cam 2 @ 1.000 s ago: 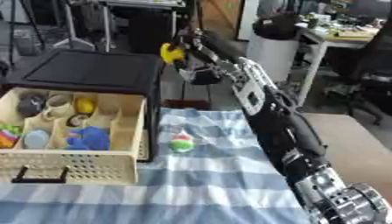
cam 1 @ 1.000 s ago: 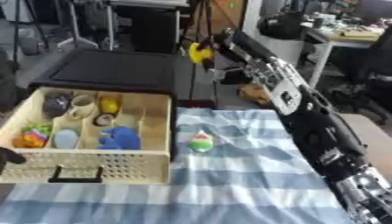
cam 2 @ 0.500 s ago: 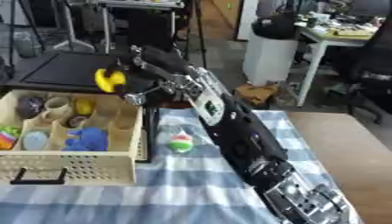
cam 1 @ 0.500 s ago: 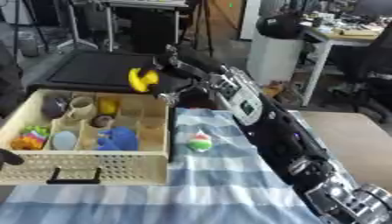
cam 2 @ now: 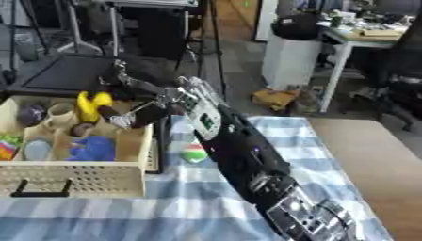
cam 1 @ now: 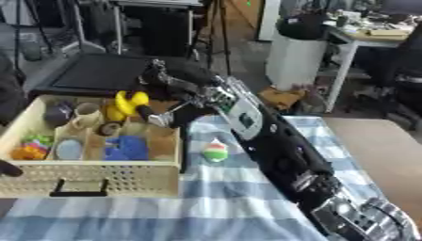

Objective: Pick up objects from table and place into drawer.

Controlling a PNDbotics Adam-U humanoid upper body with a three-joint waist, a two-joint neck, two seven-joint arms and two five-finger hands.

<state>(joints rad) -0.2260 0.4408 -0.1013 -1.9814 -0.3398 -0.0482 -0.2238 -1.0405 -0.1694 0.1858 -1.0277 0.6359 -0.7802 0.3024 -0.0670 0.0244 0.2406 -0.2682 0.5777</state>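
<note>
**A:** The yellow toy (cam 1: 125,104), where is it?

**B:** Over the drawer (cam 1: 91,181), above the far compartments near its right side. The right hand (cam 1: 169,92) is at it; the arm (cam 1: 272,150) comes in from the near right and stretches across the striped cloth (cam 1: 214,202) toward the far left.

**A:** Are the fingers closed round the toy?

**B:** The toy sits right against the fingers, which look curled at it, so it appears to be held. Whether it already touches the drawer's floor I cannot tell.

**A:** What else lies in the drawer?

**B:** A blue thing (cam 1: 124,148) in a near compartment towards the right, a pale round thing (cam 1: 68,148) left of that, and something orange and green (cam 1: 29,148) at the left edge. Farther back stand a beige cup (cam 1: 86,113) and a dark purple cup (cam 1: 58,114), with a small brown round piece (cam 1: 109,128) just near the toy.

**A:** And outside it, on the cloth?

**B:** A small ball in green, white and red (cam 1: 215,152), just right of the drawer's right wall, beside the arm.

**A:** The left hand?

**B:** Only a dark bit (cam 1: 8,168) shows at the left edge beside the drawer; I cannot tell how its fingers stand.
</note>
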